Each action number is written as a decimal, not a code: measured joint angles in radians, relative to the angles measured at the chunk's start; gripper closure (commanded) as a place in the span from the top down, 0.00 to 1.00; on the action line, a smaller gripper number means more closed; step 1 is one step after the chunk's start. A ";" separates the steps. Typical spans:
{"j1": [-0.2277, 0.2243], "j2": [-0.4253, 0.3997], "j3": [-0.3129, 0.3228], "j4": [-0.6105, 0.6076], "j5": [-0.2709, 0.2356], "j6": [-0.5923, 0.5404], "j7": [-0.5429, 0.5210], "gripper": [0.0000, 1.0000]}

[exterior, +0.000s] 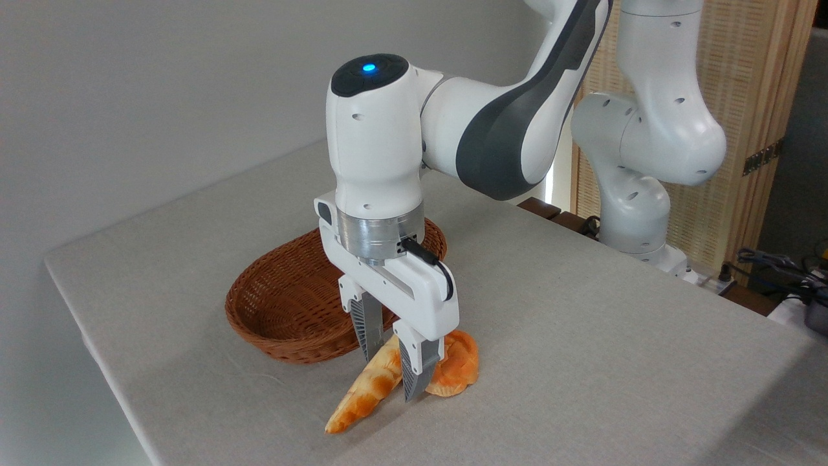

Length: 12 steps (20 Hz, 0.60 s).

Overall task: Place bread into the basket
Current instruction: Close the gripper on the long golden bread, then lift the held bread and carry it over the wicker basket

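1. Jaws are seen spread apart, one on each side of the bread (365, 391), with the loaf passing through the gap between them; whether the pads already press on the crust cannot be told, so no firm grip is claimed.
2. At the gripper (388, 372) the two dark ribbed fingers (413, 369) point straight down, and their tips are close to the table (582, 310) or on it.
3. The bread is found on the cloth, directly under the jaws. Its long axis runs from about 7 o'clock, where the thin pointed end lies, toward 1 o'clock, where the thick end is hidden behind the right finger.
4. This axis is crossed by the closing line of the jaws, which is judged good: the loaf would be taken across its narrow width, not along its length.
5. A small round bun (456, 369) is seen at 3 o'clock from the jaws, just beside the right finger and seemingly touching the loaf. It could be pushed or caught when the jaws are closed.
6. The basket (284, 304) stands at about 11 o'clock from the jaws, near, and nothing is seen in the visible part of it.
7. The task is judged to be at the grasping step; a lift and a short carry toward 11 o'clock are not yet done.
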 measured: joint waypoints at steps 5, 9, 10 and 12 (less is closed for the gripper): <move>0.000 -0.004 -0.004 0.000 0.000 0.000 0.000 0.06; -0.008 -0.005 -0.005 0.000 0.000 0.000 0.000 0.07; -0.009 -0.006 -0.005 0.000 0.000 0.000 0.000 0.07; -0.011 -0.008 -0.005 0.001 0.000 0.000 0.000 0.07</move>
